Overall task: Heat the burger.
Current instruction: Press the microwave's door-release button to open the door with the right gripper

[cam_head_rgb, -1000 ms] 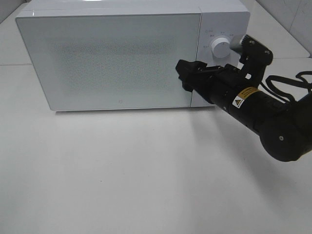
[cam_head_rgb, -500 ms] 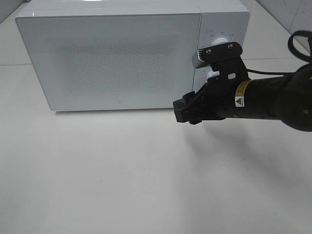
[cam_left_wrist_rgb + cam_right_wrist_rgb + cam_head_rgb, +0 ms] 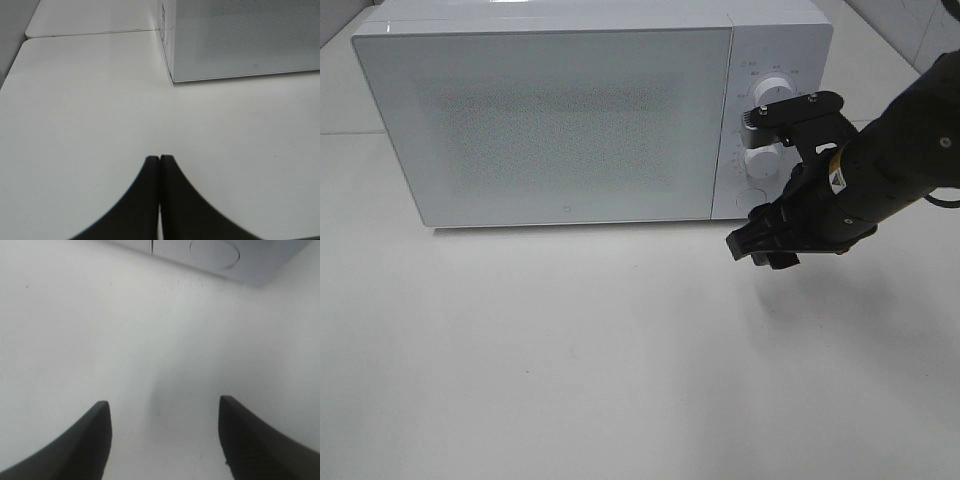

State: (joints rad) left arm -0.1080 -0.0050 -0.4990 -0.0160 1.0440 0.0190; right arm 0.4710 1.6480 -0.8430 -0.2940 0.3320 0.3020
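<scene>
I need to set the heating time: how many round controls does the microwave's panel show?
3, stacked: top dial, middle dial, flat button lowest. The right arm may hide more.

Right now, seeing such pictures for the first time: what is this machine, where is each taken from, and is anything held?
A two-armed robot works at a white table. One picture looks down from a high camera; the other two come from wrist cameras, so the dark shapes there are gripper fingers. A white microwave stands on the table, door closed. The right gripper is open and empty, before the microwave's control panel. The left gripper is shut on nothing. No burger shows.
</scene>
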